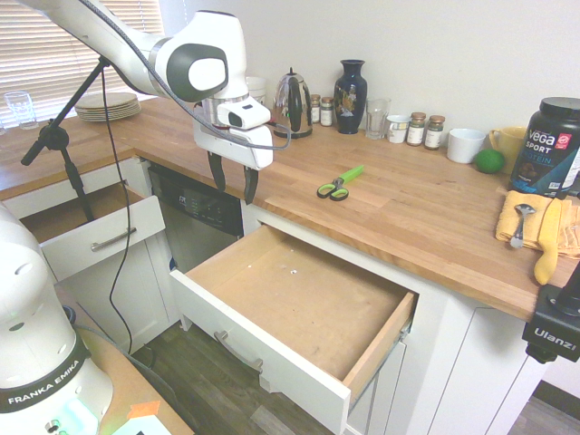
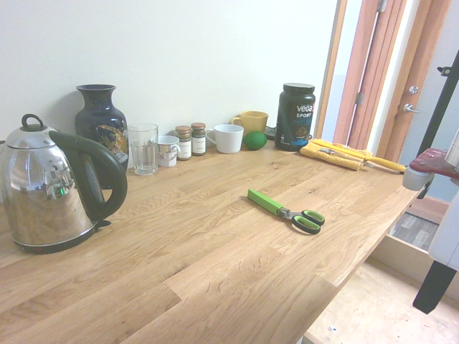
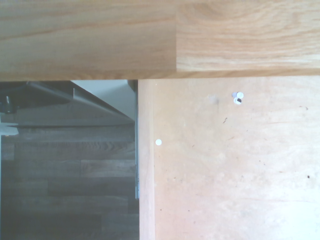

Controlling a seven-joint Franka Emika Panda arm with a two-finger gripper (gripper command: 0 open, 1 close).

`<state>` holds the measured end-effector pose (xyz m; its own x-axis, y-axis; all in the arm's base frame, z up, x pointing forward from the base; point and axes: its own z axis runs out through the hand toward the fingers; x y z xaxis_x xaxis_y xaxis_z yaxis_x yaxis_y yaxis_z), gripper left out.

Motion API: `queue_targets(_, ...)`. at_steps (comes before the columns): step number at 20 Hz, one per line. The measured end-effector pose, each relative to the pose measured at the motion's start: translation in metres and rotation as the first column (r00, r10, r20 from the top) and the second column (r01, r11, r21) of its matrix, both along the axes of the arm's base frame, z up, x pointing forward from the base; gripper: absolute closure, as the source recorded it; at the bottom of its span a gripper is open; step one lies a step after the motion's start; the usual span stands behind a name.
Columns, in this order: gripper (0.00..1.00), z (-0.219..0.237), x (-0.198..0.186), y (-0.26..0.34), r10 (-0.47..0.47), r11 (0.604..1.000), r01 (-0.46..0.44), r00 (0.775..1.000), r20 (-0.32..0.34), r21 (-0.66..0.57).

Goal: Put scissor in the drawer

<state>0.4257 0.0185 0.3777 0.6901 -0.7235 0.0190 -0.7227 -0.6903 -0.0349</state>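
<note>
Scissor (image 1: 339,184) lies flat on the butcher-block kitchen counter (image 1: 426,217), well behind the pulled-out drawer (image 1: 304,304), whose bare wood floor holds nothing. Above the drawer's rear corner hangs the gripper (image 1: 234,184), pointing down, fingers spread and holding nothing. Beyond the drawer, dark plank flooring shows.
</note>
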Motion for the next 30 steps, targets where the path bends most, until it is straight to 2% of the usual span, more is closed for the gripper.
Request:
queue_targets(10,0.00,-0.010,0.011,-0.025,-0.039,0.999,0.039,0.999,-0.002,-0.015)
queue_targets(30,0.00,-0.009,0.158,-0.067,-0.087,0.996,0.086,0.996,-0.002,-0.029)
